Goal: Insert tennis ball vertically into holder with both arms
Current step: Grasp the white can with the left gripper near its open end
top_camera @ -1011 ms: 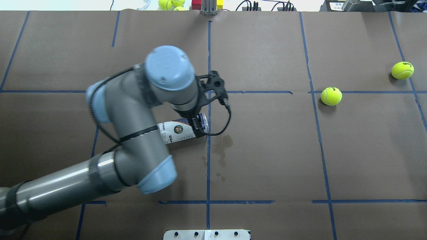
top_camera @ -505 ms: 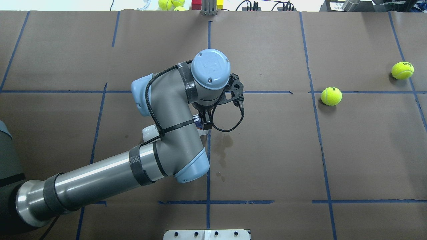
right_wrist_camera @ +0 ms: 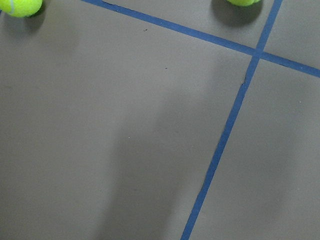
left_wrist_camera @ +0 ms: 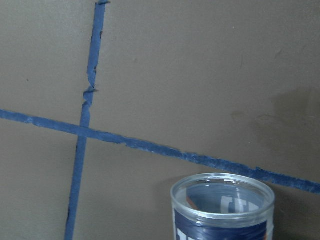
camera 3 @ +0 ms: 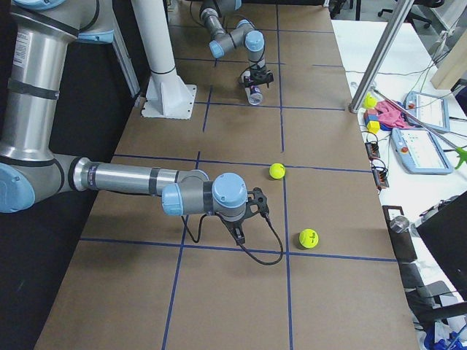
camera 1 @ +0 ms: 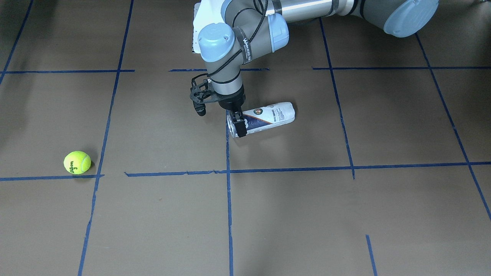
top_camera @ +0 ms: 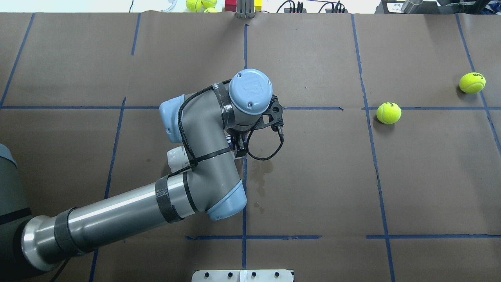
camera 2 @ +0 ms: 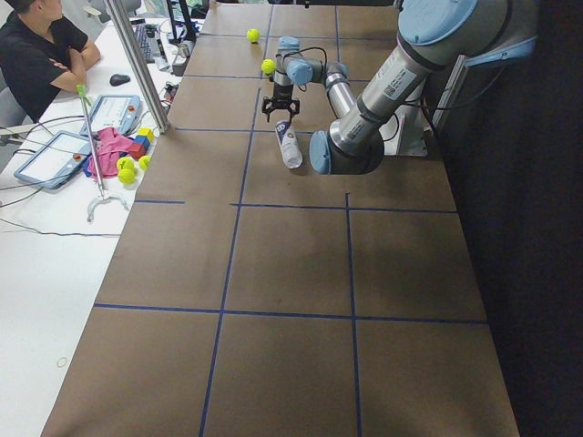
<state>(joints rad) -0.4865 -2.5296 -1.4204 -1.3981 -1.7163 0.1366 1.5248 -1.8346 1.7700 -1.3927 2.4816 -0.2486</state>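
The holder (camera 1: 268, 115) lies on its side near the table's middle, its open end (left_wrist_camera: 222, 195) toward the centre tape line. My left gripper (camera 1: 239, 124) points down at that end, open, with one finger (camera 1: 241, 128) on the holder's near side. In the overhead view the left arm covers most of the holder (top_camera: 175, 154). A tennis ball (camera 1: 77, 162) marked "Wilson 3" rests far off on the robot's right (top_camera: 388, 113); a second ball (top_camera: 472, 82) lies beyond it. My right gripper (camera 3: 239, 232) hangs low near these balls; I cannot tell if it is open.
Brown paper with blue tape lines covers the table. Spare balls and coloured blocks (top_camera: 231, 4) sit past the far edge. A person (camera 2: 36, 55) sits at the side desk with tablets. A white pedestal (camera 3: 164, 73) and a metal plate (top_camera: 242, 275) stand at the robot's edge.
The left arm's wrist and elbow swung right and came lower over the holder's open end. The holder and both balls stayed in place.
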